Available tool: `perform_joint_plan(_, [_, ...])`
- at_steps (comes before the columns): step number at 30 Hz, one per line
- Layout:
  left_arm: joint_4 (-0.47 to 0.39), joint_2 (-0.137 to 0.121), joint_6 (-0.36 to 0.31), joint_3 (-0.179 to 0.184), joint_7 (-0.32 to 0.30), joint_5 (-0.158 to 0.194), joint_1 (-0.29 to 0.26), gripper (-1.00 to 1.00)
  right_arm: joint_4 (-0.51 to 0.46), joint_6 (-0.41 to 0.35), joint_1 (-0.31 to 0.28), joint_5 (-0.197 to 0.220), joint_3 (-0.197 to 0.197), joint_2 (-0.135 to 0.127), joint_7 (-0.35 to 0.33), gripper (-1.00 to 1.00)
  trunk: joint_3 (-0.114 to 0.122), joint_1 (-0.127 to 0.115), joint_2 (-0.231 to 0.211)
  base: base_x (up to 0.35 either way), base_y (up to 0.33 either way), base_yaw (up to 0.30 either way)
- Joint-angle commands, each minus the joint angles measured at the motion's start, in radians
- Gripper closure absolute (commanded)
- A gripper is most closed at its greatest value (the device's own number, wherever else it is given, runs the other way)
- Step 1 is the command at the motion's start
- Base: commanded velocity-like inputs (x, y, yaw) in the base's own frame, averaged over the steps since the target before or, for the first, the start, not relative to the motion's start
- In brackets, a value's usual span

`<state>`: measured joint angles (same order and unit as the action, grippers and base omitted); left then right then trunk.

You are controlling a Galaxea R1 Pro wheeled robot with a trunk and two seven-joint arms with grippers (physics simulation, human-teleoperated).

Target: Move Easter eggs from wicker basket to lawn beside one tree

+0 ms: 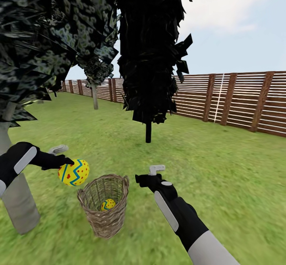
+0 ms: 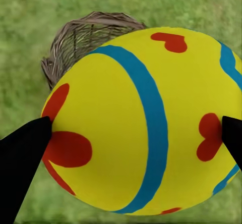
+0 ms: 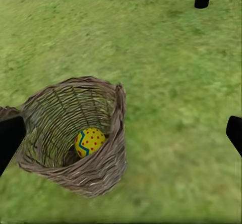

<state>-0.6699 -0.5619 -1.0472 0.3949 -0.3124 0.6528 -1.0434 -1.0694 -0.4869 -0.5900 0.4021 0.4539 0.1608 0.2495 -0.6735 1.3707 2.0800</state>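
Note:
My left gripper (image 1: 68, 164) is shut on a yellow Easter egg (image 1: 74, 172) with a blue zigzag band and red hearts, held in the air just left of and above the wicker basket (image 1: 107, 222). In the left wrist view that egg (image 2: 131, 113) sits between the black fingertips (image 2: 25, 153), with the basket rim (image 2: 75, 40) behind it. The basket stands upright on the lawn (image 1: 198, 157), and a second egg (image 1: 107, 204) (image 3: 89, 142) lies at its bottom. My right gripper (image 1: 140, 178) hangs open just right of the basket rim (image 3: 96, 176), holding nothing.
A tree with a thick pale grey trunk (image 1: 18, 205) stands close on the left, beside my left arm. A black-trunked tree (image 1: 148, 131) rises straight ahead, and another pale trunk (image 1: 95, 98) stands further back. A brown slat fence (image 1: 238, 98) closes the right side.

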Motion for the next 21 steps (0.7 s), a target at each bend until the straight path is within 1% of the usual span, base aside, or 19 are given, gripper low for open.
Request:
perform_joint_plan(1, [0.0, -0.001, 0.0, 0.004, -0.01, -0.008, -0.001, 1.0, -0.001, -0.002, -0.001, 0.011, 0.003, 0.0, 0.01, -1.0, -0.001, 0.0, 0.001, -0.087, 0.0, 0.245])
perform_joint_plan(5, [0.0, -0.001, 0.0, 0.004, -0.01, -0.008, -0.001, 1.0, -0.001, -0.002, -0.001, 0.011, 0.004, 0.0, 0.01, -1.0, -0.001, 0.0, 0.001, -0.032, 0.0, 0.272])
perform_joint_plan(8, [0.0, -0.001, 0.0, 0.005, -0.01, -0.008, -0.001, 1.0, -0.001, -0.002, -0.001, 0.013, 0.025, 0.0, 0.01, -1.0, -0.001, 0.0, 0.001, -0.006, 0.0, 0.285])
perform_joint_plan(10, [0.0, 0.0, 0.0, 0.005, -0.01, -0.009, -0.001, 1.0, -0.001, -0.001, -0.001, 0.014, 0.032, 0.0, 0.01, -1.0, -0.001, 0.0, 0.001, -0.002, 0.0, 0.258])
perform_joint_plan(12, [0.0, 0.0, 0.0, 0.005, -0.01, -0.01, -0.001, 1.0, -0.001, 0.003, -0.001, 0.016, 0.035, 0.0, 0.01, -1.0, -0.001, 0.0, 0.001, -0.052, 0.0, 0.121])
perform_joint_plan(17, [0.001, 0.0, 0.0, 0.004, -0.009, -0.01, -0.001, 1.0, -0.001, 0.012, -0.001, 0.019, 0.037, 0.0, 0.01, -1.0, -0.001, 0.0, 0.001, -0.166, 0.0, 0.03])
perform_joint_plan(21, [0.001, 0.0, 0.0, 0.005, -0.009, -0.01, -0.001, 1.0, -0.001, 0.017, -0.001, 0.02, 0.037, 0.0, 0.01, -1.0, -0.001, 0.0, 0.001, -0.039, 0.0, 0.05])
